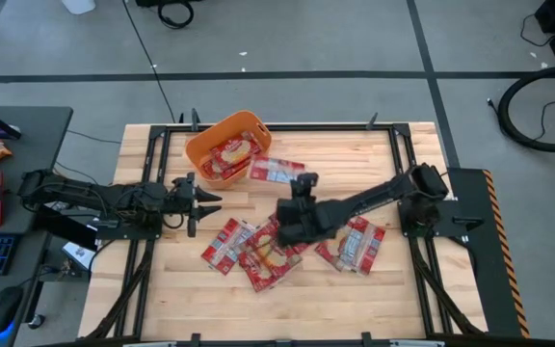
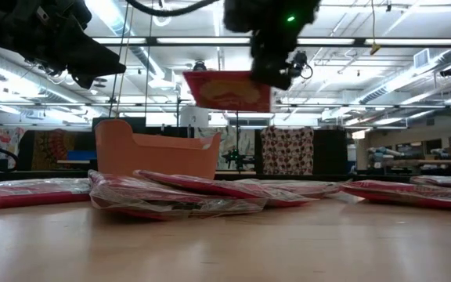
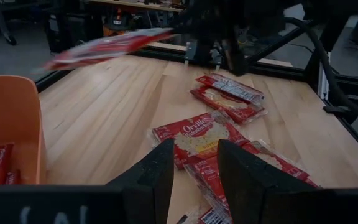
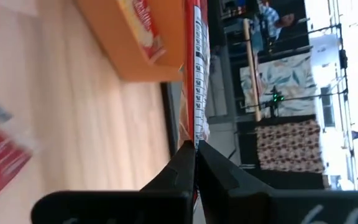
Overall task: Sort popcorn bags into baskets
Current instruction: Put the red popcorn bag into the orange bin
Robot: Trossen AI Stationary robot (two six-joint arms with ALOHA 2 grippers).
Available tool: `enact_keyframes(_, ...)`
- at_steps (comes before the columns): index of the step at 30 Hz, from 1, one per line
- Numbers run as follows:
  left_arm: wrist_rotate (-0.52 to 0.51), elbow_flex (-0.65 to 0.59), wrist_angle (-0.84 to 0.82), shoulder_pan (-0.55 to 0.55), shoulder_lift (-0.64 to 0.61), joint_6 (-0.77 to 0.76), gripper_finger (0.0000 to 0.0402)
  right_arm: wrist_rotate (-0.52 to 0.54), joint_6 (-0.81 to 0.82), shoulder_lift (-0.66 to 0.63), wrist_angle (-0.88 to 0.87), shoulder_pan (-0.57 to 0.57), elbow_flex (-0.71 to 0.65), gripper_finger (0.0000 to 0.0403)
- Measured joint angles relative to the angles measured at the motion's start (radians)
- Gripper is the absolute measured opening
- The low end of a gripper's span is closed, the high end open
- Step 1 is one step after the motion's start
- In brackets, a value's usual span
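The orange basket (image 1: 200,145) stands at the table's far left with a red popcorn bag (image 1: 231,154) lying in it. My right gripper (image 1: 303,181) hangs near the table's middle, just right of the basket, shut on another popcorn bag (image 2: 227,90) held in the air. Several more bags (image 1: 258,253) lie flat in an overlapping heap toward the near edge, and two overlapping ones lie to their right. My left gripper (image 3: 194,174) waits open at the table's left side, level with the heap, with nothing between its fingers. My right gripper pinches one edge of the bag (image 4: 196,127) between its two fingers. The fingers come from the table's near right, slanting slightly down. The bag (image 3: 101,48) sticks out flat from the fingers toward the basket, nearly level and lifted clear of the table.
Black rails (image 1: 405,164) run along the table's left and right sides. A dark desk (image 1: 8,193) with a keyboard and mouse stands left of the table. Bare wood (image 1: 287,308) shows along the near edge.
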Motion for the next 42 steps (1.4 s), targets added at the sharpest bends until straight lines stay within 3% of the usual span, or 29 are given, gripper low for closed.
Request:
enact_keyframes(6, 0.000, 0.000, 0.000, 0.000, 0.000, 0.002, 0.0128, -0.021, -0.447, 0.000, 0.375, -0.100, 0.000, 0.0014)
enact_keyframes(10, 0.000, 0.000, 0.000, 0.000, 0.000, 0.003, 0.0128, -0.161, -0.715, 0.000, 0.596, -0.167, 0.000, 0.0014)
enact_keyframes(14, 0.000, 0.000, -0.005, 0.000, 0.000, 0.003, 0.0128, -0.316, -0.863, 0.000, 0.725, -0.239, -0.001, 0.0014)
enact_keyframes(19, 0.016, 0.000, -0.021, 0.000, 0.000, 0.003, 0.0128, -0.465, -0.959, 0.000, 0.798, -0.317, -0.001, 0.0014)
enact_keyframes(28, 0.289, 0.000, -0.022, 0.000, 0.000, 0.084, 0.0128, -0.765, -0.997, 0.000, 0.863, -0.424, -0.001, 0.0014)
enact_keyframes(34, 0.304, 0.000, -0.021, 0.000, 0.000, 0.087, 0.0128, -0.948, -0.997, 0.000, 0.907, -0.484, -0.001, 0.0014)
enact_keyframes(42, 0.312, 0.000, 0.068, 0.000, 0.000, 0.091, 0.0128, -1.024, -0.999, 0.000, 0.955, -0.553, -0.001, 0.0019)
